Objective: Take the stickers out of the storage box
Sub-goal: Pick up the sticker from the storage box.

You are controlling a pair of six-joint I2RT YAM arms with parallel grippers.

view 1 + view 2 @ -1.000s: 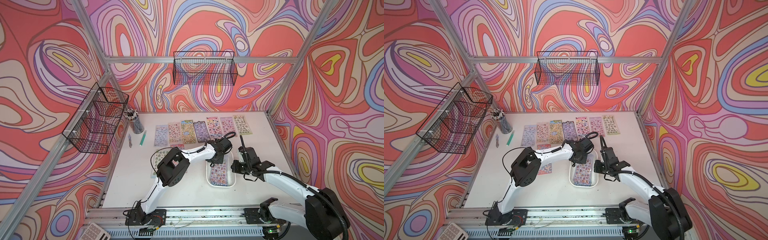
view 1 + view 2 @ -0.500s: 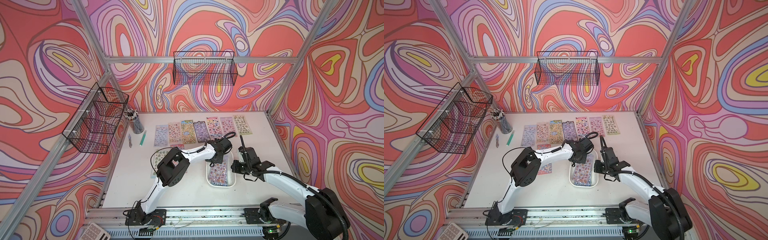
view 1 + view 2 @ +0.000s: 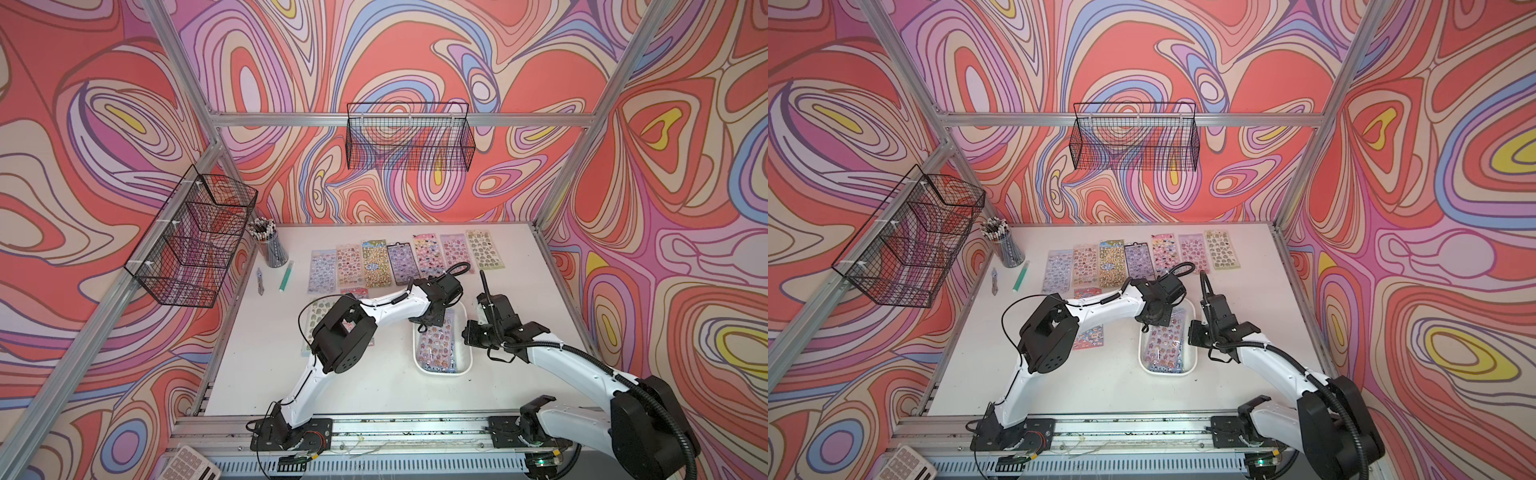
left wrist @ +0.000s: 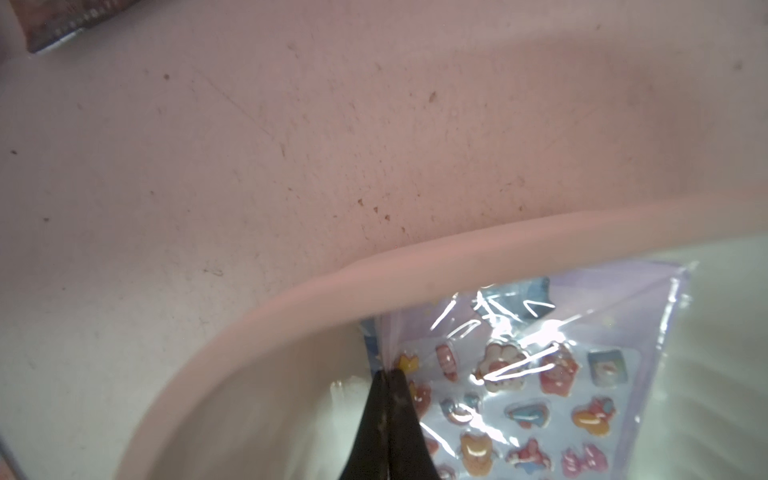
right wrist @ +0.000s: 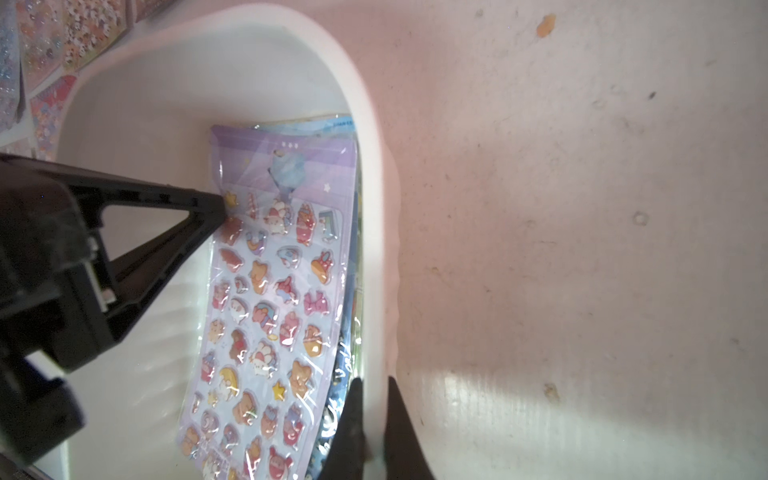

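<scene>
The white storage box (image 3: 466, 365) (image 3: 1191, 365) lies on the table near the front right, with a stack of stickers (image 3: 436, 345) (image 3: 1165, 345) inside. My left gripper (image 4: 388, 374) (image 3: 430, 320) reaches into the box's far end and is shut on the side edge of the top purple sticker sheet (image 4: 540, 374) (image 5: 270, 291). Its black fingers (image 5: 208, 208) pinch that edge near the header. My right gripper (image 5: 374, 382) (image 3: 467, 334) is shut on the box's right wall (image 5: 374, 208), one finger inside and one outside.
Several sticker sheets (image 3: 403, 262) lie in a row at the back of the table, and more (image 3: 316, 316) lie under the left arm. A pen cup (image 3: 270, 245), a green pen (image 3: 285, 275), two wire baskets (image 3: 195, 237) (image 3: 409, 141) and a calculator (image 3: 191, 463) are around.
My left gripper has closed on the top sheet's edge. Both arms stay about where they were, and the right gripper keeps its hold on the box wall.
</scene>
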